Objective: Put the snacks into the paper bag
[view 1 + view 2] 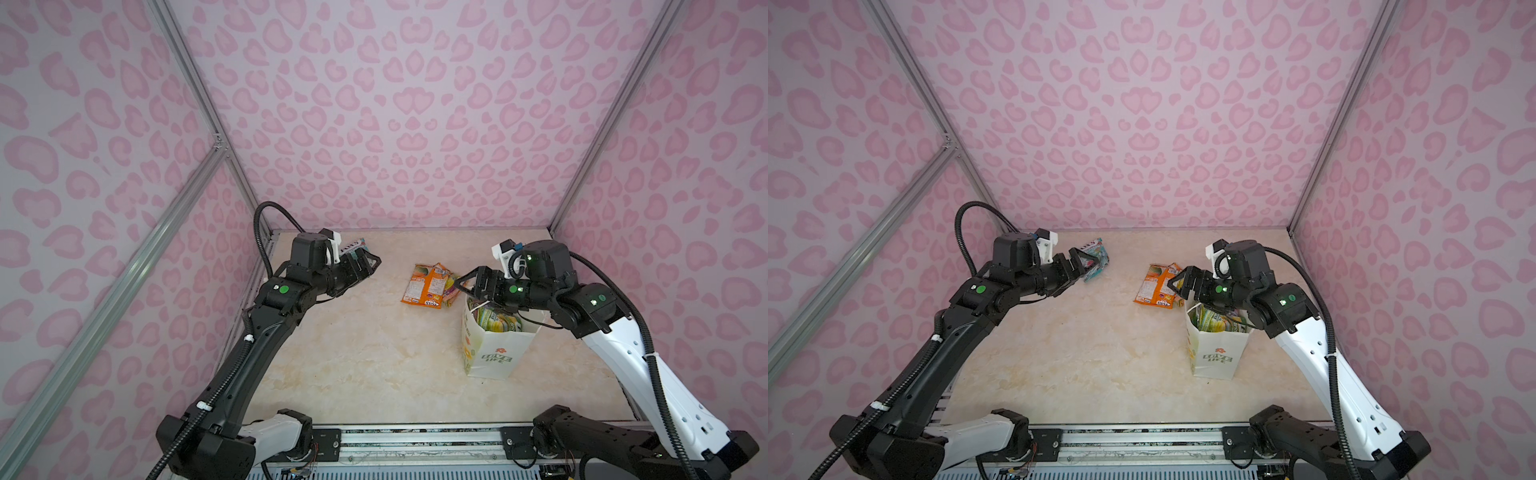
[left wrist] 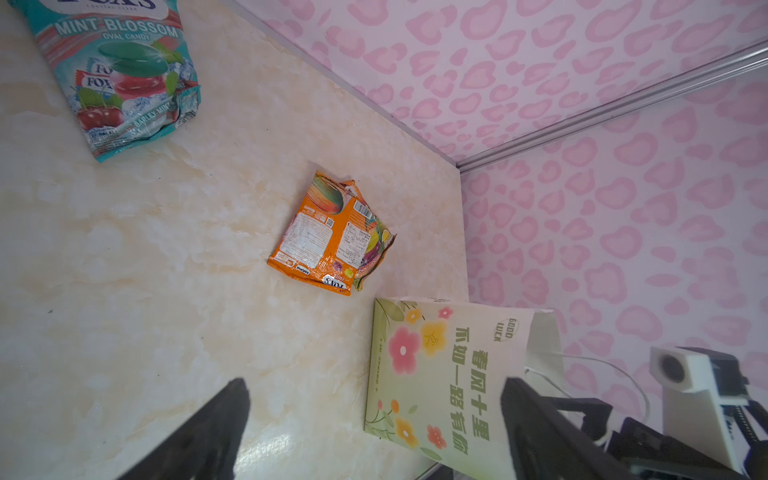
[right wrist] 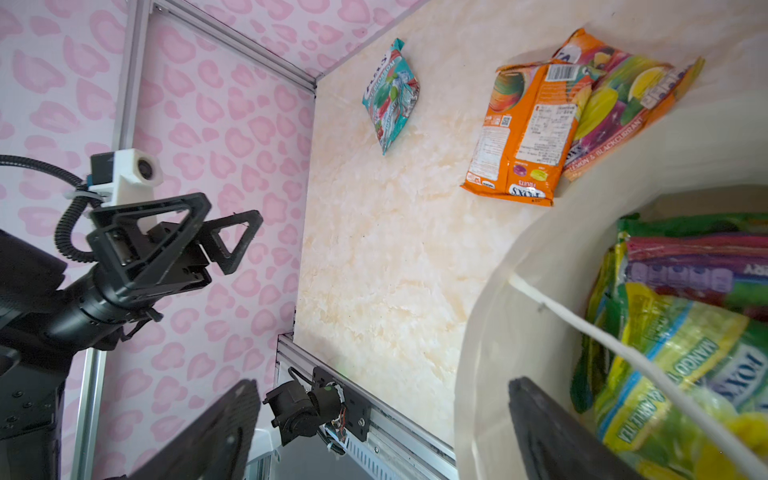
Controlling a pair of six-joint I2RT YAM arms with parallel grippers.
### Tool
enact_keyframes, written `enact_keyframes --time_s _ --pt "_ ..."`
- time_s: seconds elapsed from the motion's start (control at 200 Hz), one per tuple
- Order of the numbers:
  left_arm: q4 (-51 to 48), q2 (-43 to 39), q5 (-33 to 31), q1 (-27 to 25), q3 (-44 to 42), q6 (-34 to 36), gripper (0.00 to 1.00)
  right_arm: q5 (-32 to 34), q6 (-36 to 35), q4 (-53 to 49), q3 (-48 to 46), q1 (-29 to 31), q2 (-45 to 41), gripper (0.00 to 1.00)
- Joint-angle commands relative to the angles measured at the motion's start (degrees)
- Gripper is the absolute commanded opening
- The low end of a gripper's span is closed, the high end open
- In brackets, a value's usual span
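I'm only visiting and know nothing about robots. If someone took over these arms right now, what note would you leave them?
Left gripper: open, empty, raised near the teal pouch.
Right gripper: open, empty, at the paper bag mouth.
Done: green-yellow pouches and a purple pouch are in the bag.
Left: the teal pouch, the orange pouch and the fruit-print pouch partly under it lie on the table.
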Motion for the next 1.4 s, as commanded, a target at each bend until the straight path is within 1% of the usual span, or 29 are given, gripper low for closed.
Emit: enact_keyframes --time_s 0.0,0.07,0.125,0.38,0.45,0.665,0.85,0.98,1.17,1.21,1.3,1.395 --pt "3.00 -0.52 1.69 0.47 -0.48 -1.20 0.97 -4.97 2.21 5.99 -2.57 -0.25 0.10 0.96" --pt "3.22 -0.77 1.74 0.50 -0.94 -1.38 0.97 -8.14 3.30 9.21 -4.06 -0.31 0.20 0.96" --pt "3.65 -1.16 1.73 0.59 -1.67 -1.48 0.97 -9.34 3.46 10.60 -4.54 -0.18 0.24 0.96" --pt "5.24 -1.40 2.51 0.86 -3.32 -1.62 0.97 -12.70 0.75 10.51 -2.18 0.65 3.80 0.96" --pt "5.48 -1.48 2.62 1.00 -3.38 -1.45 0.97 -12.55 -1.29 8.42 0.09 1.88 5.38 0.96" --pt "8.09 -2.32 3.37 1.10 -5.66 -2.05 0.97 -12.68 -6.88 0.48 6.16 2.90 9.74 0.96" --pt "8.76 -2.87 3.44 1.31 -6.39 -1.16 0.97 -13.24 -7.94 -1.87 4.04 3.28 10.77 0.96" --pt "9.01 -2.89 3.50 1.48 -6.45 -0.52 0.97 -13.37 -6.97 -1.80 3.02 3.81 10.48 0.96" --pt "9.47 -2.75 4.04 1.66 -6.79 0.00 0.97 -11.63 -5.31 -1.38 3.74 4.96 10.22 0.96" --pt "9.47 -2.57 4.33 1.86 -6.67 0.10 0.97 -10.60 -5.52 -2.31 4.26 4.94 9.96 0.96" --pt "9.22 -2.39 4.58 2.09 -6.38 0.27 0.97 -5.89 -6.45 -5.45 6.38 4.80 9.45 0.96" --pt "9.12 -2.60 4.54 2.67 -6.54 0.11 0.97 -4.15 -6.11 -6.47 6.78 4.50 8.68 0.96"
